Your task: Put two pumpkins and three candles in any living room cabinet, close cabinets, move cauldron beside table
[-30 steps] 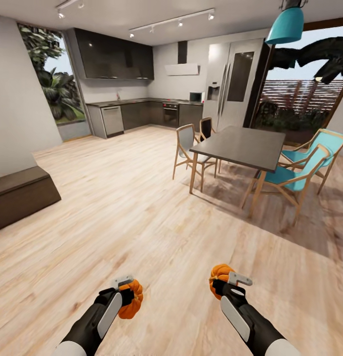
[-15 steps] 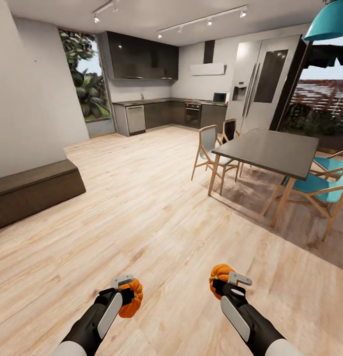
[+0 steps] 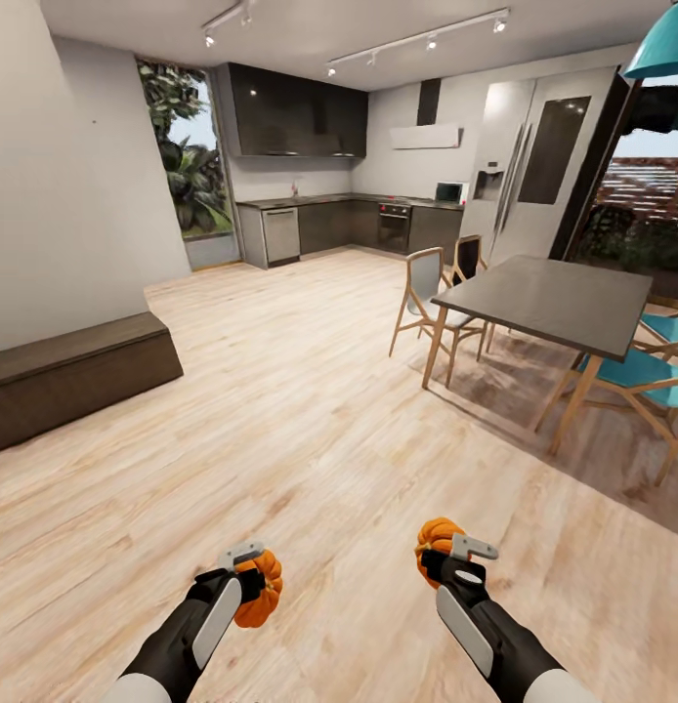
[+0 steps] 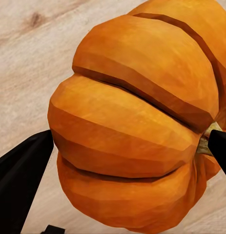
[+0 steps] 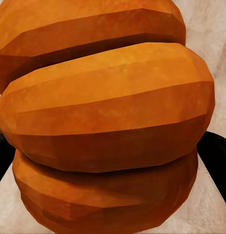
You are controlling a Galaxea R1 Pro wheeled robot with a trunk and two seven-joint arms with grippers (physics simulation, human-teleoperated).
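Both hands are loaded. The left hand (image 3: 249, 578) is clamped on one pumpkin (image 3: 260, 588), and the right hand (image 3: 446, 554) grips the other pumpkin (image 3: 436, 543), both held low over the wood floor (image 3: 280, 420).

In the left wrist shot that pumpkin (image 4: 137, 131) is cropped at the edges, with just a sliver of pale stem showing beside one black finger (image 4: 20, 175). The right one (image 5: 103, 122) is cropped too, its stem hidden.

The cabinet (image 3: 75, 376) sits against the left wall, cut off by the frame edge, front looks shut. The dining table (image 3: 564, 303) is wholly in view, and the teal chairs (image 3: 642, 376) run off the right side. No readable writing anywhere.
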